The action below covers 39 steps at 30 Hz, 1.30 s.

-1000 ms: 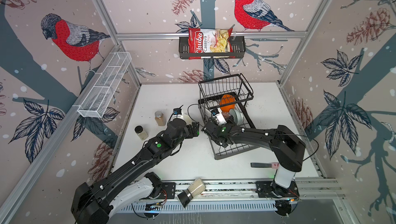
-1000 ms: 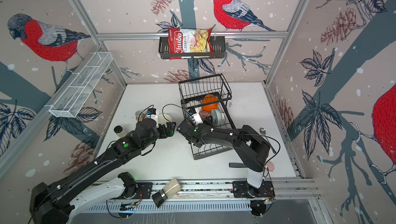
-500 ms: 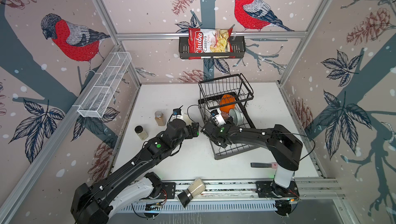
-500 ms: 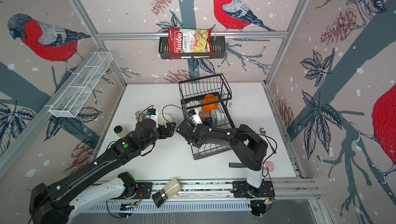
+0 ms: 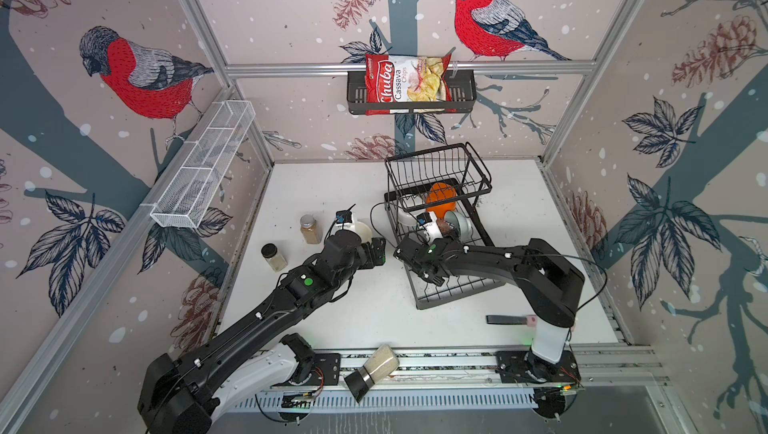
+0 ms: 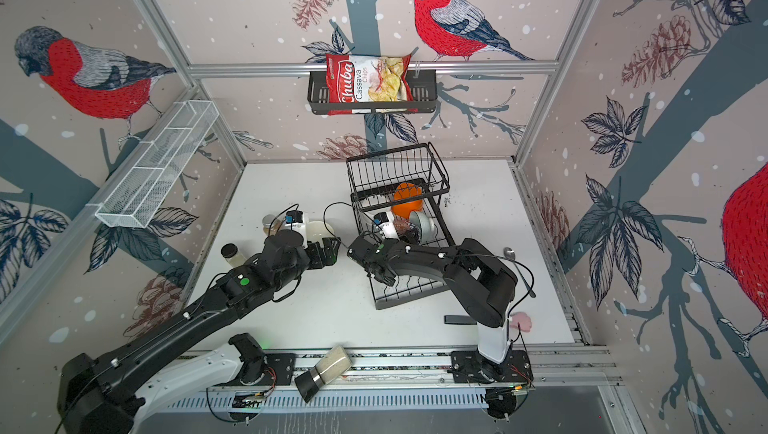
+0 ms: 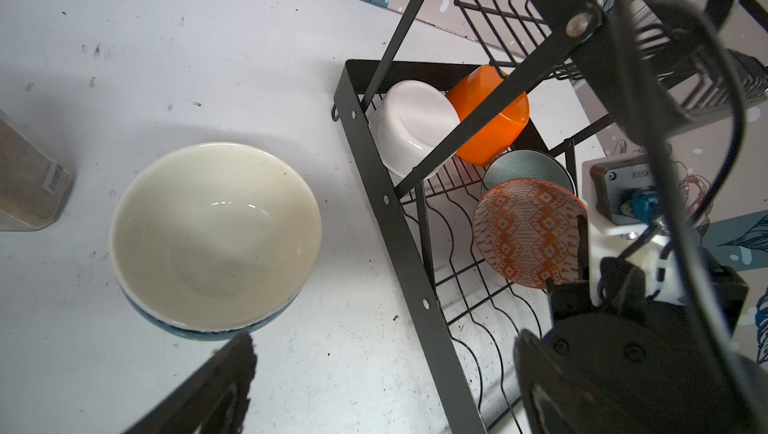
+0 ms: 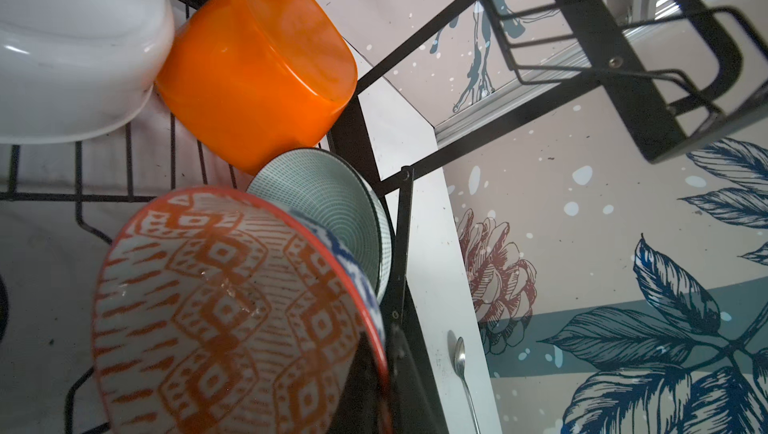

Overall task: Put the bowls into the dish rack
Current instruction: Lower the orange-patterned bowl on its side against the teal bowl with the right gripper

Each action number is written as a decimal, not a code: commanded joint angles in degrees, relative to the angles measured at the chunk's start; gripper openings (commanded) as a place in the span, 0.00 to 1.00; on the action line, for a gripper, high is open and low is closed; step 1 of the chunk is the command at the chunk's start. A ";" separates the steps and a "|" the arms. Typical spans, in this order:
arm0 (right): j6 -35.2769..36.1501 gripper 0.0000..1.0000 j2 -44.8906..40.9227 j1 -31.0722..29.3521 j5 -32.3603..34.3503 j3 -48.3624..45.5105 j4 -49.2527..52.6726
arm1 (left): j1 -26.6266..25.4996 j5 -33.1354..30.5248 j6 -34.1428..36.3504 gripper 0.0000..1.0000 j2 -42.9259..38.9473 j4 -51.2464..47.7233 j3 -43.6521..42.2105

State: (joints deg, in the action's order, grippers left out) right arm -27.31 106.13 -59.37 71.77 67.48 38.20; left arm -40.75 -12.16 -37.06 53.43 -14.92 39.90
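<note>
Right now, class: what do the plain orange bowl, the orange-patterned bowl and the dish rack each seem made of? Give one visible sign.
Plain orange bowl: probably plastic, glossy, slightly translucent. Orange-patterned bowl: likely glazed ceramic, glints over painted pattern. Dish rack: apparently metal, matte black coating, bent wires and screwed strips.

**Legible text.** The chips bag (image 5: 405, 80) in the black shelf basket (image 5: 464, 95) on the back wall bears the brand "Chuba" in white script on a red field. Next to it, in dark and red letters on white, stands "Cassava Chips". Both top views show these words running sideways up the bag. In the left wrist view, the camera housing (image 7: 613, 186) shows the letters "ZE"; the rest cannot be read. The small label on the spice jar (image 7: 29, 178) is too blurred to read.
</note>
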 commanded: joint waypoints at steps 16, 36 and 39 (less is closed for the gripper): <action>1.12 0.00 3.46 2.31 6.63 2.78 -3.31 | 0.24 -0.32 1.28 0.96 0.96 1.26 0.44; 1.69 0.00 8.16 1.68 5.63 6.07 -4.00 | 0.50 -0.89 1.86 0.96 -0.08 0.80 -0.39; 1.35 0.00 8.77 1.25 4.39 6.99 -3.59 | 0.62 -1.00 1.89 0.96 -0.24 0.78 -0.65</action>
State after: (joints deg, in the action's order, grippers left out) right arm -25.34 114.43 -57.60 76.62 73.60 34.57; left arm -40.29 -12.21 -35.92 53.45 -14.90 39.53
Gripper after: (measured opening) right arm 0.080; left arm 0.962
